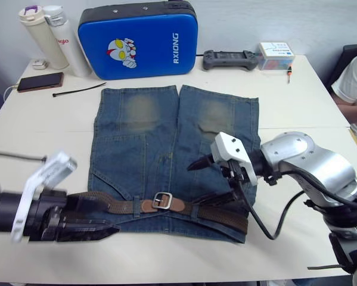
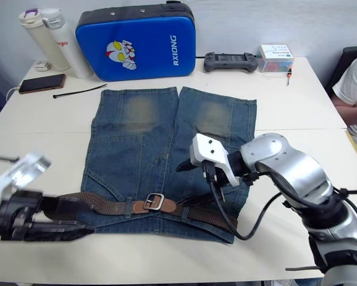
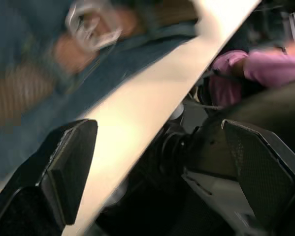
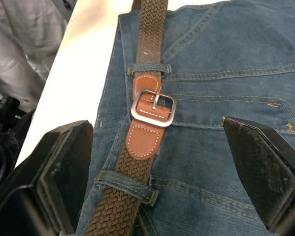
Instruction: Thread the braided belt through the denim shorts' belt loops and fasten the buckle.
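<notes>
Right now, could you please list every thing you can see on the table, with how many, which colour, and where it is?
denim shorts: 1, blue, table centre
braided belt: 1, brown, along waistband
buckle: 1, silver, fastened
belt loops: 2 in right wrist view, blue, over belt
case: 1, blue, far edge
bottles: 2, white, far left
phone: 1, dark, far left
cable tie: 1, black, beside phone
controller: 1, grey, far right
box: 1, white, beside controller
person: 1, white shirt, right
left gripper: open, near edge
right gripper: open, above shorts
</notes>
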You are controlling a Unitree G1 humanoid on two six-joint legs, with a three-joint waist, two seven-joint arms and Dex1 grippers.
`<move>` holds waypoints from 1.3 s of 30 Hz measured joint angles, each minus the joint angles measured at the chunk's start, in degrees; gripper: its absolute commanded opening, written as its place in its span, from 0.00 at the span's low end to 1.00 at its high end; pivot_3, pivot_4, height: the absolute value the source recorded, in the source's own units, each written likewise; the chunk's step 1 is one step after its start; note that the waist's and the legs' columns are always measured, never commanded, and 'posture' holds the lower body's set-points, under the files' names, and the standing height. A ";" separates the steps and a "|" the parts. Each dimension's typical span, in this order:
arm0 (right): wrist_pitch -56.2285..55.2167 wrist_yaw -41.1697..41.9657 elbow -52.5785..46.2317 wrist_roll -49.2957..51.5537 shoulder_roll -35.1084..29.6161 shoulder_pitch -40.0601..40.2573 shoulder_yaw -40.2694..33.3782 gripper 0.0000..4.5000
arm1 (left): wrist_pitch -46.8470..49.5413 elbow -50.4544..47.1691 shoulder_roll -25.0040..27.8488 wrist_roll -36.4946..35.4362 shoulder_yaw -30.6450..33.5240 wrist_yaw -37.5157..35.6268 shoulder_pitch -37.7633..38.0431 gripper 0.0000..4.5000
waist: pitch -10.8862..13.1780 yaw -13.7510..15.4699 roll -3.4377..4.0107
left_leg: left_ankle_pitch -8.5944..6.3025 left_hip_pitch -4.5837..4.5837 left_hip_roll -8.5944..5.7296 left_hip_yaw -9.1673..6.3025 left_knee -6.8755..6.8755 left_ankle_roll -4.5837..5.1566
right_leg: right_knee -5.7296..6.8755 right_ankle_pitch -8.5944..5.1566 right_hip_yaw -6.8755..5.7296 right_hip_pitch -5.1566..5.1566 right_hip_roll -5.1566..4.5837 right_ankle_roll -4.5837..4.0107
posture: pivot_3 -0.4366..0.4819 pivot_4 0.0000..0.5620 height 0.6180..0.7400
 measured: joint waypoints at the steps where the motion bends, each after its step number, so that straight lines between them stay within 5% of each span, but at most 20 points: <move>1: 1.05 -0.58 -0.92 0.61 -0.30 0.35 -0.50 1.00 | -3.41 2.19 1.01 3.61 -4.15 -2.59 -3.63 0.94 | 0.01 0.00 0.02 | 0.01 0.00 0.00 0.00 -0.01 -0.01 | 0.04 0.00 -0.01 -0.01 0.00 0.00 | 0.48 0.27 1.00; 3: 3.17 -1.74 -2.56 2.00 -1.05 0.79 -1.69 1.00 | -9.91 5.14 2.94 12.19 -12.80 -9.21 -10.21 0.81 | 0.04 -0.32 0.04 | 0.01 0.00 0.00 0.05 -0.04 -0.02 | 0.07 -0.01 0.05 -0.03 0.03 -0.02 | 0.48 0.27 1.00; 6: 6.63 -3.91 -6.09 4.76 -2.23 2.09 -4.28 1.00 | -20.42 9.33 3.87 30.84 -29.45 -24.11 -20.35 0.49 | 0.05 -1.02 0.08 | 0.01 0.02 -0.02 0.09 -0.10 -0.02 | 0.08 -0.01 0.08 -0.03 0.03 -0.01 | 0.48 0.27 1.00; 10: 7.96 -7.13 -10.78 6.11 -3.19 3.90 -5.67 1.00 | -31.19 22.62 -6.81 57.24 -51.10 -40.43 -39.75 0.06 | 0.11 -1.07 0.00 | 0.04 -0.03 0.02 0.09 0.08 -0.02 | 0.36 -0.01 0.07 -0.08 0.15 -0.01 | 0.48 0.27 1.00; 13: 6.67 -9.01 -13.41 4.60 -3.33 5.07 -3.02 1.00 | -37.55 32.95 -15.31 71.69 -61.56 -48.55 -49.02 0.02 | 0.15 -1.11 -0.15 | 0.01 -0.27 -0.01 0.09 0.37 0.10 | 0.64 0.00 0.10 -0.26 0.10 0.02 | 0.48 0.27 1.00; 17: 5.43 -9.99 -14.25 3.55 -3.65 5.24 -1.48 1.00 | -40.87 39.32 -21.99 79.29 -65.08 -51.77 -54.58 0.02 | 0.13 -1.25 -0.27 | -0.02 -1.03 0.00 0.06 0.82 0.15 | 1.02 0.05 0.10 -0.96 0.07 0.11 | 0.48 0.27 1.00; 23: 8.09 -12.07 -14.08 3.07 -6.37 6.43 -0.87 1.00 | -36.44 37.41 -20.19 77.06 -63.58 -51.80 -55.24 0.02 | 0.14 -1.30 -0.27 | -0.01 -1.09 0.01 0.03 0.95 0.13 | 1.13 0.06 0.10 -1.03 0.06 0.12 | 0.48 0.27 1.00; 28: 9.15 -12.83 -11.29 1.31 -9.53 8.39 -0.41 1.00 | -24.90 28.79 -16.50 67.48 -54.09 -51.79 -54.44 0.02 | 0.12 -1.23 -0.30 | -0.03 -1.07 0.00 0.01 1.11 0.17 | 1.21 0.06 0.10 -0.93 0.02 0.13 | 0.48 0.27 1.00; 38: -1.42 -7.73 6.03 -10.45 -12.15 8.47 7.08 1.00 | -16.08 14.84 -16.97 59.86 -44.19 -46.57 -42.36 0.02 | 0.12 -1.31 -0.30 | -0.01 -0.86 -0.01 0.08 1.24 0.16 | 1.66 0.06 0.18 -0.87 0.06 0.13 | 0.48 0.27 1.00; 39: -3.15 -7.02 6.92 -11.46 -11.97 8.30 7.48 0.88 | -15.56 14.49 -17.00 59.57 -43.43 -45.91 -42.05 0.00 | 0.12 -1.34 -0.30 | -0.01 -0.84 -0.01 0.11 1.27 0.16 | 1.71 0.06 0.20 -0.87 0.07 0.13 | 0.48 0.27 1.00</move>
